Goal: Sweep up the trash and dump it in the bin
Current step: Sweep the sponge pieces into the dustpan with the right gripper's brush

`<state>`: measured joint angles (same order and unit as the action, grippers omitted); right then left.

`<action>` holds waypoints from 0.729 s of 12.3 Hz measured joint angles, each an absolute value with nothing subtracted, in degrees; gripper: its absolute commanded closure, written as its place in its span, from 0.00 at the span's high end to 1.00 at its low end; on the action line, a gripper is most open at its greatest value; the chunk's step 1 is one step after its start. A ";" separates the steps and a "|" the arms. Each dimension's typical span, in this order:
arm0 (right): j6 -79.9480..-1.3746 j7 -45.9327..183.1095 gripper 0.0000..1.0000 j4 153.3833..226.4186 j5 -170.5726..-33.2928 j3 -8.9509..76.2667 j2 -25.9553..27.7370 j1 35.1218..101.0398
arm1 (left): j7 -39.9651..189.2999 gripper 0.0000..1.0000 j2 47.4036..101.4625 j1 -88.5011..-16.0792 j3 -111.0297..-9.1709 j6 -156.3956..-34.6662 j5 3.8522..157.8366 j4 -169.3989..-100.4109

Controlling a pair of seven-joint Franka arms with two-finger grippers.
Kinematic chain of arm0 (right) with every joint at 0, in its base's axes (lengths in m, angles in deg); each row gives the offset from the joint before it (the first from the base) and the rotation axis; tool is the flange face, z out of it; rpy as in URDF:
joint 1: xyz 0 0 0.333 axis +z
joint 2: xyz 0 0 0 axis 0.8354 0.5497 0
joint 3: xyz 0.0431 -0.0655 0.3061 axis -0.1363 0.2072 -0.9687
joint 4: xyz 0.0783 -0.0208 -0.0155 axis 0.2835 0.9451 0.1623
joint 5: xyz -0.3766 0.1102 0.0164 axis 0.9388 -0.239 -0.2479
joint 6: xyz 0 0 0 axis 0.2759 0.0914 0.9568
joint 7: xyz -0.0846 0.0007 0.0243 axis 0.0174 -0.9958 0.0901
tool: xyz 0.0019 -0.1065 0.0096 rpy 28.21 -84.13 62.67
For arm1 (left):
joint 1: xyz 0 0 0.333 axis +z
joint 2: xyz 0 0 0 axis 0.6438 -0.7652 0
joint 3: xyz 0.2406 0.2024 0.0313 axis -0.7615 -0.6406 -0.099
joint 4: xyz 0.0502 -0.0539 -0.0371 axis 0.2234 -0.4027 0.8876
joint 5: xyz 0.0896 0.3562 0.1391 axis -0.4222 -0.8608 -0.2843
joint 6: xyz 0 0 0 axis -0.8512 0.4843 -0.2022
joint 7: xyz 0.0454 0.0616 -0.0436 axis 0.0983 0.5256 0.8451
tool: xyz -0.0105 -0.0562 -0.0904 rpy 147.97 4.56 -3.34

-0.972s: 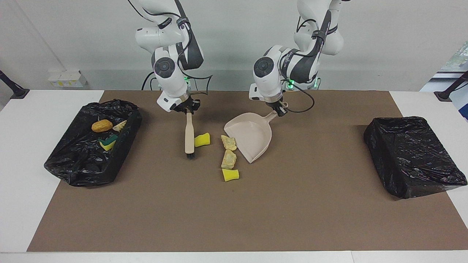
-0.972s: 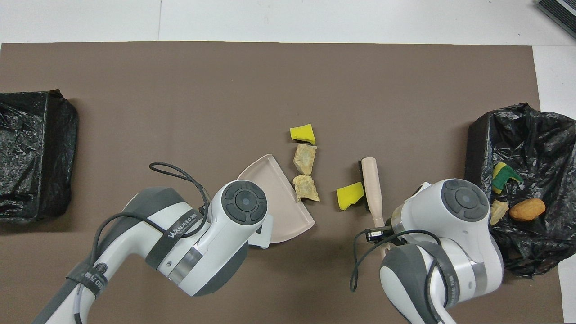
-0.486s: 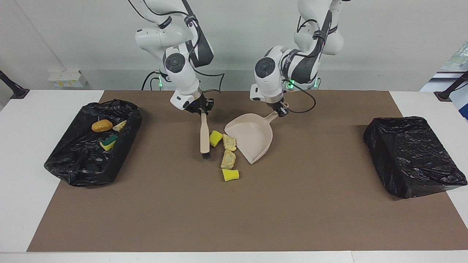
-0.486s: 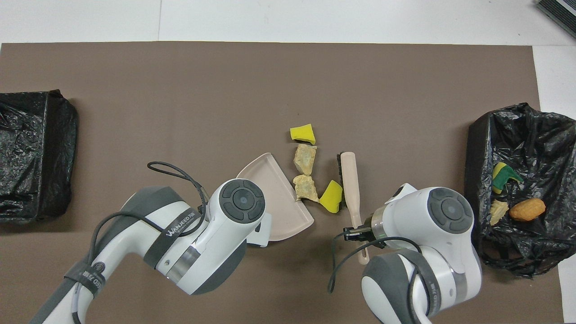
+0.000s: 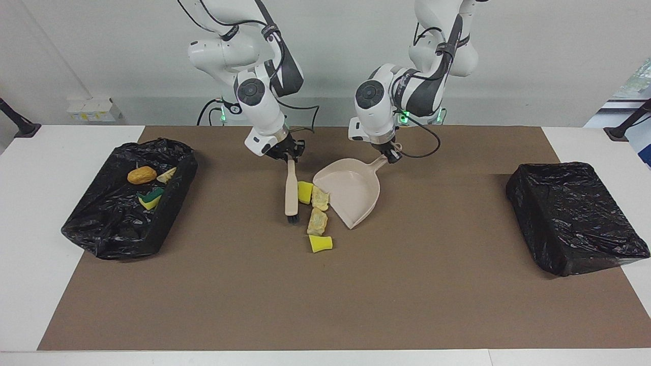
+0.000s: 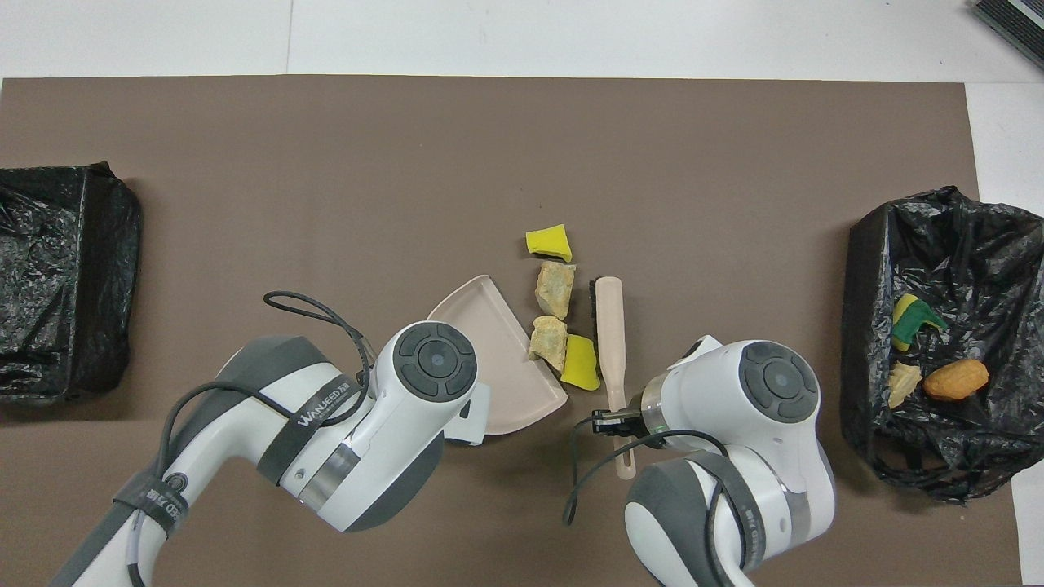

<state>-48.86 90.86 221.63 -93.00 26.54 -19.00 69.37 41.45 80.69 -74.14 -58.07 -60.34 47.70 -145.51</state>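
Trash on surface: we count four scraps in a short row on the brown mat. A bright yellow sponge piece (image 5: 304, 192) touches a pale yellow crumbly chunk (image 5: 320, 198) at the dustpan's mouth; a second crumbly chunk (image 5: 317, 222) and another yellow sponge scrap (image 5: 321, 243) lie farther from the robots.
Trash in bin: an orange-brown bread-like lump (image 5: 141, 175), a pale chunk (image 5: 166, 175) and a green-backed yellow sponge (image 5: 150, 198) sit in the open black-bagged bin (image 5: 101, 231) at the right arm's end.
Brush: we see the beige hand brush (image 5: 291, 193) against the first sponge piece, bristles down on the mat.
Right claw (image 5: 288, 154): pinching the brush handle.
Dustpan: the beige plastic dustpan (image 5: 356, 195) rests on the surface, open edge at the scraps.
Left claw (image 5: 390, 155): pressed together on the dustpan handle.
Second bin: a black-bagged box (image 5: 574, 218) at the left arm's end.
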 measured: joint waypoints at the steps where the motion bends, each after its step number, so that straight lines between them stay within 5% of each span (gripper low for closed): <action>1: -48.96 91.02 0.00 220.77 -94.95 26.51 -18.76 69.94 | 41.45 0.00 80.69 -74.14 -58.07 -60.35 47.70 -145.51; 9: -51.68 91.23 0.00 215.16 -101.34 26.47 -15.23 72.09 | 41.35 0.00 80.66 -74.11 -58.07 -61.69 47.70 -145.62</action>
